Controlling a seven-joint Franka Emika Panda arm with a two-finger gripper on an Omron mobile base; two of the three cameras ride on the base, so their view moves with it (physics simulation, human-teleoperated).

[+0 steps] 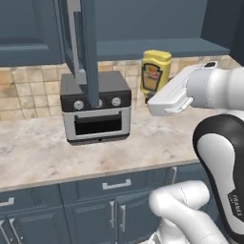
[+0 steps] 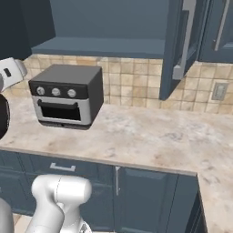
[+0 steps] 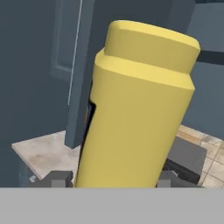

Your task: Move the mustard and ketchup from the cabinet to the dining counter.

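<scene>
- Mustard (image 1: 155, 70): squat yellow bottle, label facing the left base camera, upright and raised above the tabletop (image 1: 43, 147), in front of the tiled backsplash (image 1: 24, 90) and just right of the toaster oven (image 1: 96, 108).
- Same bottle in hand view (image 3: 140, 113): plain yellow back, stepped cap at top, close to the lens, standing between the two dark fingertips (image 3: 56, 180) at the lower edge.
- End effector (image 3: 111, 183): clamped on the mustard, one tip at each side of the bottle's base.
- White arm (image 1: 190, 90): reaching in from the right in left base view, wrist ending at the bottle.
- Cabinet (image 2: 104, 27): dark blue-grey, doors swung open, interior shelf visible above the backsplash; open door (image 1: 83, 43) with silver bar handle hanging in front of the toaster oven in left base view.
- Toaster oven in right base view (image 2: 66, 96): grey body, three knobs, dark glass door, resting on the marbled tabletop (image 2: 150, 136).
- Lower drawer cabinets (image 1: 95, 205): blue, silver handles, beneath the tabletop edge.
</scene>
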